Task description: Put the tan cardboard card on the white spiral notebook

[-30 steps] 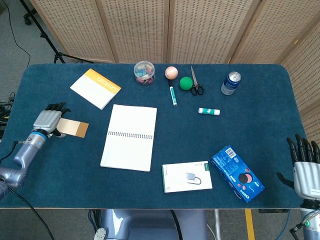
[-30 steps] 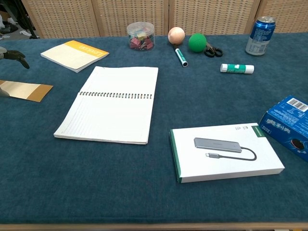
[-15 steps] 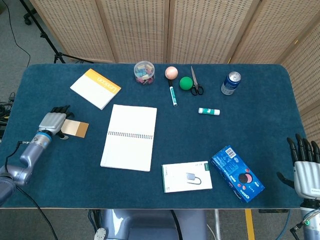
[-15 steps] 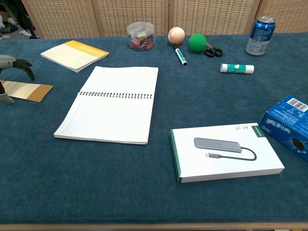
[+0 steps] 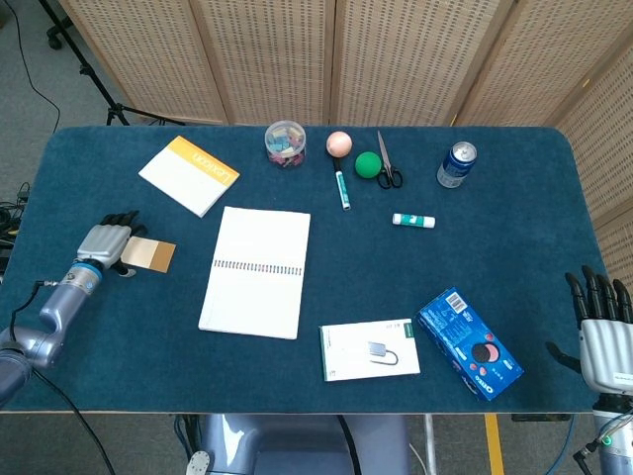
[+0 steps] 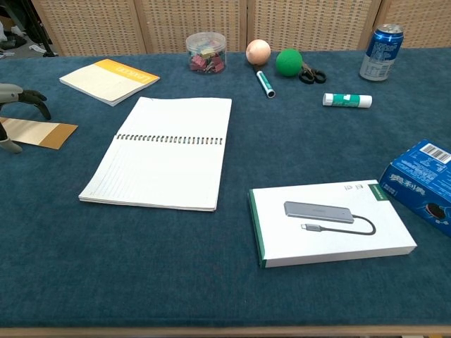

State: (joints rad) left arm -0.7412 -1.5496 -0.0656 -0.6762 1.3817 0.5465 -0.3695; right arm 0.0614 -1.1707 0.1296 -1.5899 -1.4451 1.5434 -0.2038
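Blue table (image 5: 148, 327), card (image 5: 150, 255) near left edge

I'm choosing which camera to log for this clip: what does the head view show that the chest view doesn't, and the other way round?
Only the head view shows the right hand, at the table's near right corner, and most of the left hand over the tan card. Only the chest view shows the adapter picture on the white box clearly. Both show the white spiral notebook, the card lying apart from it on the cloth, and the blue can.
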